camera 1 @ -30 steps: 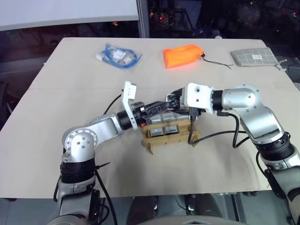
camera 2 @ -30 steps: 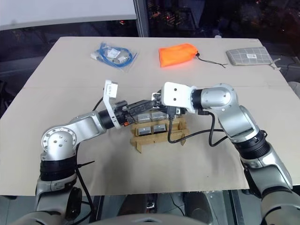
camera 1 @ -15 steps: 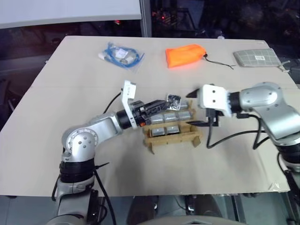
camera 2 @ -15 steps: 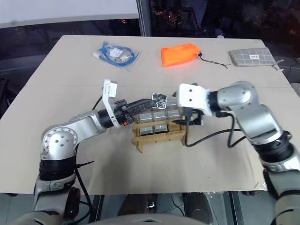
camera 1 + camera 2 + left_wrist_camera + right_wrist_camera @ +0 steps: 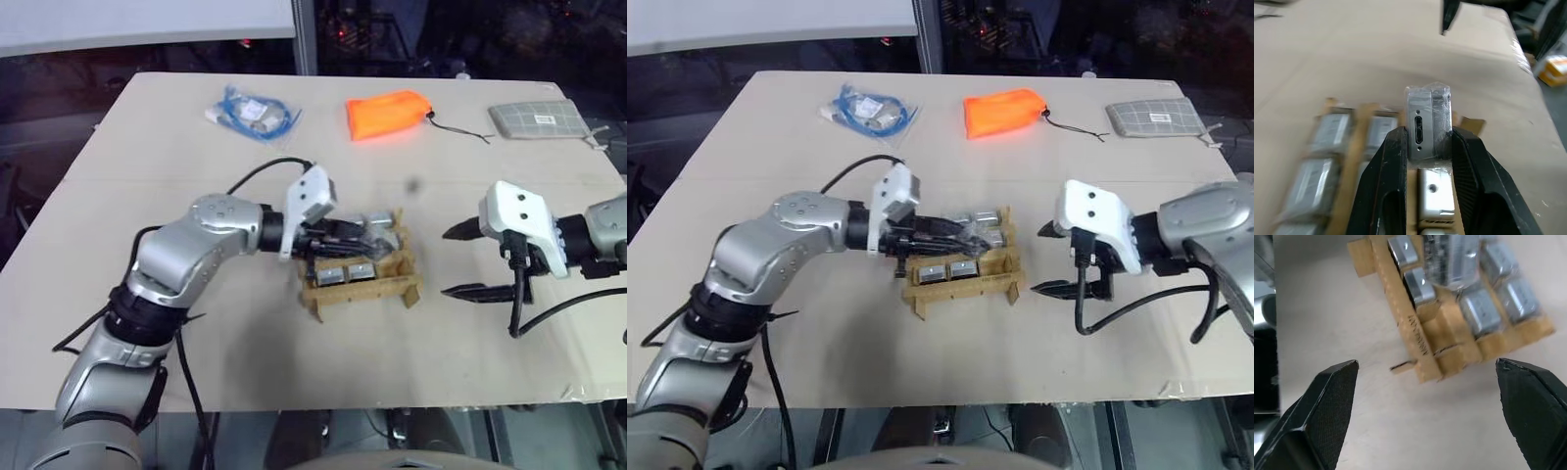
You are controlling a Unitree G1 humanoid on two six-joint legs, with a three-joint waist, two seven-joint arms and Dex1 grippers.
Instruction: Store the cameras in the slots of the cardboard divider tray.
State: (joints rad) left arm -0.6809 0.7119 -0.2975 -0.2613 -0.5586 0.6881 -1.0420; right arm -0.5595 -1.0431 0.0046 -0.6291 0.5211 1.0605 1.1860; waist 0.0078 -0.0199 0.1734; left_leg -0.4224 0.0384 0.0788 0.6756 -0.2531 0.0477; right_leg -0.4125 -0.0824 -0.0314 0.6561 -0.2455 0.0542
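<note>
A brown cardboard divider tray (image 5: 361,286) is set near the middle of the counter (image 5: 147,157). Small silver cameras (image 5: 345,273) are seen lying in its slots, and some are wrapped in clear plastic.

The left hand (image 5: 1426,147) is held over the far side of the tray. Its two black fingers (image 5: 1386,166) are pressed tight on one camera (image 5: 1427,122), which is wrapped in shiny plastic. This camera is held upright between the fingers, with a small dark port seen on its side. Another camera (image 5: 1435,203) is seen in a slot just under it.

The right hand (image 5: 468,261) is held to the right of the tray, well apart from it. Its fingers (image 5: 1327,391) are spread wide, and nothing is held between them. The tray's end piece is faced by this hand.

At the far side of the counter, a bag of blue cable (image 5: 253,113), an orange pouch (image 5: 387,114) and a grey checked pad (image 5: 537,118) are laid out in a row, well apart from the tray.
</note>
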